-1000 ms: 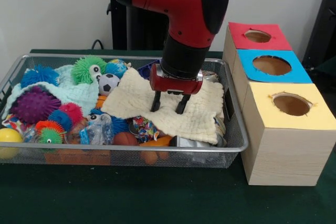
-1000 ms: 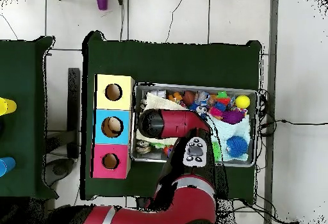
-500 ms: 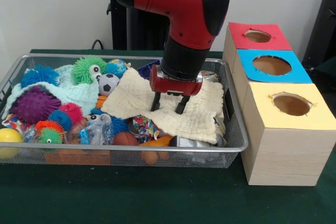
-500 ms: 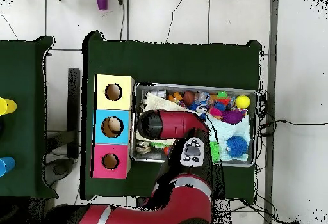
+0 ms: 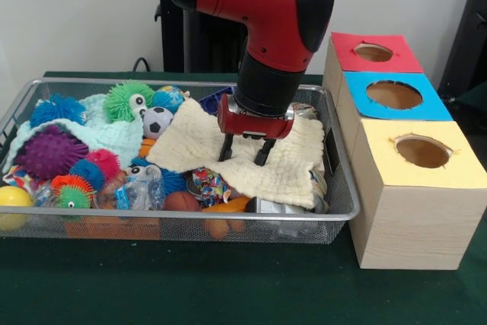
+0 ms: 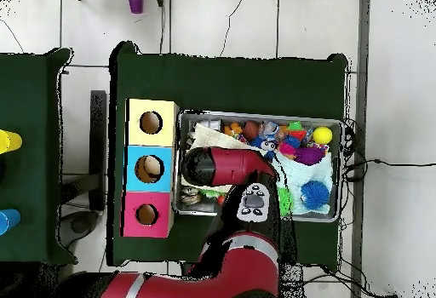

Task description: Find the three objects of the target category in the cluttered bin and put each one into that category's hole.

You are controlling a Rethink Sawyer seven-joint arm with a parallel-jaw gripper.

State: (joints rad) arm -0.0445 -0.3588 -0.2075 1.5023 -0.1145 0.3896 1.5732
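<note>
The silver wire mesh bin (image 5: 30, 90) holds spiky balls, a small soccer ball (image 5: 157, 120), a pale yellow cloth (image 5: 289, 173) and a mint cloth (image 5: 114, 136). My gripper (image 5: 245, 151) stands open with both fingertips down on the yellow cloth, right of the bin's middle. In the overhead view my arm covers the gripper and the bin's (image 6: 337, 124) left part. The red-topped box's hole (image 5: 374, 52) is at the far right, behind the blue and yellow boxes; it also shows in the overhead view (image 6: 146, 214).
The blue-topped box (image 5: 393, 95) and the yellow-topped box (image 5: 421, 151) stand in a row right of the bin. A yellow ball (image 5: 12, 205) lies in the bin's near left corner. The table is dark green.
The gripper stays on the yellow cloth and has shifted only very slightly. In the overhead view the arm's upper link has swung a little.
</note>
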